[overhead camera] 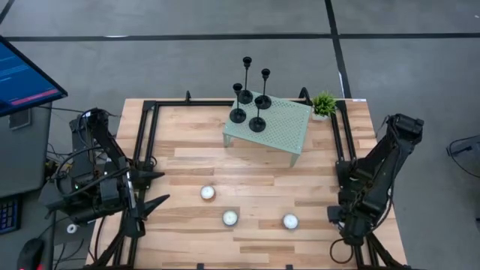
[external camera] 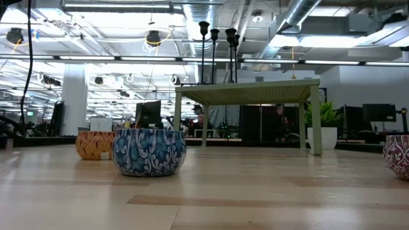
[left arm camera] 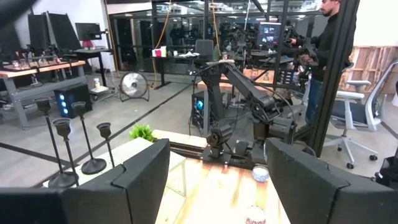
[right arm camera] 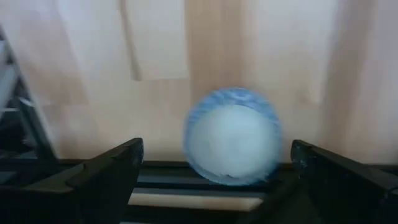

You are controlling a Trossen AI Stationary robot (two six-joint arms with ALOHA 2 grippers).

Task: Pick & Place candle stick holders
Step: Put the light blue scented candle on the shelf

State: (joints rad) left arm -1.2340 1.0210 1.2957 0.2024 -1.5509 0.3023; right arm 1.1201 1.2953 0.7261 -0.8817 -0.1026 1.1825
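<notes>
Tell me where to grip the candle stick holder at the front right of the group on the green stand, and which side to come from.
Grip that candle stick holder on its thin upright stem, between base and cup. Coming from the right looks best: the other holders crowd its left and rear. The right gripper is open and nearer that side.

Grey concrete floor, ceiling ducts, office chair, floor fan.
</notes>
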